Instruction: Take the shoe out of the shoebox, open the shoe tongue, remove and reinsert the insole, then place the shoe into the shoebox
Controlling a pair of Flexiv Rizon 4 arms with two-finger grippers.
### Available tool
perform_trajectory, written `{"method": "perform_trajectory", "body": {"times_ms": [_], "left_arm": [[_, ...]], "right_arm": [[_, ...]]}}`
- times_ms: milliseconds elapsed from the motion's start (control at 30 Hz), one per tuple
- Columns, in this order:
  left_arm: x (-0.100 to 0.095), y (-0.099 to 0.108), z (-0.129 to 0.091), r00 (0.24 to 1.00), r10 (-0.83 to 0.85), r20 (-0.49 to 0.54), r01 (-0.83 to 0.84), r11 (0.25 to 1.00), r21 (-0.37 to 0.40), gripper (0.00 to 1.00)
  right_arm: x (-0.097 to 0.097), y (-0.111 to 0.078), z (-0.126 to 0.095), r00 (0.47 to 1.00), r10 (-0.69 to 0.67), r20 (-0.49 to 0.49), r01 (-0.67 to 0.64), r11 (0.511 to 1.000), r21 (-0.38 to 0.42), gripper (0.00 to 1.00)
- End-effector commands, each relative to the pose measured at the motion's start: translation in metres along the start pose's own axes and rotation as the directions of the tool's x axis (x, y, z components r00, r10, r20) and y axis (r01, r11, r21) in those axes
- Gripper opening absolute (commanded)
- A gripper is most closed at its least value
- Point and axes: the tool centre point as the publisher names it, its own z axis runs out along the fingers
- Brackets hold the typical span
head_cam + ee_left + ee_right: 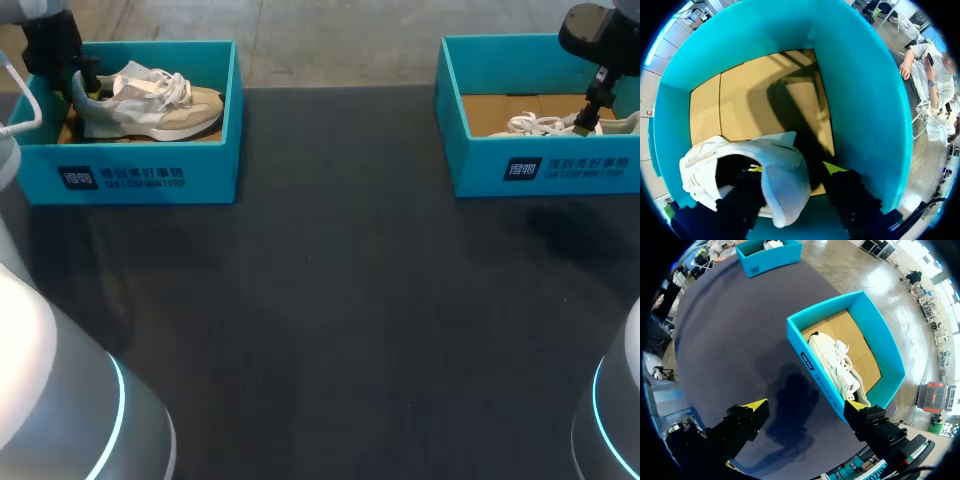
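Note:
A beige and white shoe (pixel 150 105) lies in the left teal shoebox (pixel 140 175), toe toward the table's middle. My left gripper (pixel 82 85) is at its heel. In the left wrist view one finger is inside the shoe opening and the other is behind the heel (pixel 785 185). The left gripper (pixel 795 168) is shut on that heel wall, over the box's cardboard floor (pixel 765 95). My right gripper (pixel 590 118) hangs open over the right teal shoebox (pixel 560 165), holding nothing. That box holds a white shoe (pixel 837 362). The right gripper (pixel 806 405) has its yellow tips far apart.
The two shoeboxes stand at the far left and far right of the dark table (pixel 330 300). The teal wall (pixel 865 100) of the left box rises close beside my left gripper. The left box (pixel 770 257) shows far off in the right wrist view.

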Motion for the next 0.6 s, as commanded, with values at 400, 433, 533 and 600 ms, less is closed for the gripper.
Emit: {"method": "perform_trajectory", "body": {"times_ms": [400, 433, 533, 600], "left_arm": [[0.0079, 0.0097, 0.0104, 1.000, 0.011, -0.009, -0.011, 0.998, 0.062, 0.25], [0.0083, 0.0093, 0.0093, 1.000, 0.019, -0.013, -0.018, 0.998, 0.063, 0.24], [0.0092, 0.0077, 0.0055, 1.000, 0.028, -0.014, -0.027, 0.998, 0.063, 0.15], [0.0095, 0.0067, 0.0027, 0.999, 0.031, -0.020, -0.030, 0.998, 0.062, 0.10]], "right_arm": [[-0.0005, -0.0001, 0.0003, 1.000, 0.000, -0.001, 0.000, 1.000, -0.001, 1.00], [-0.0005, -0.0001, 0.0003, 1.000, 0.000, -0.001, 0.000, 1.000, -0.001, 1.00], [-0.0005, -0.0001, 0.0003, 1.000, 0.000, -0.001, 0.000, 1.000, -0.001, 1.00], [-0.0005, -0.0001, 0.0003, 1.000, 0.000, -0.001, 0.000, 1.000, -0.001, 1.00]]}}
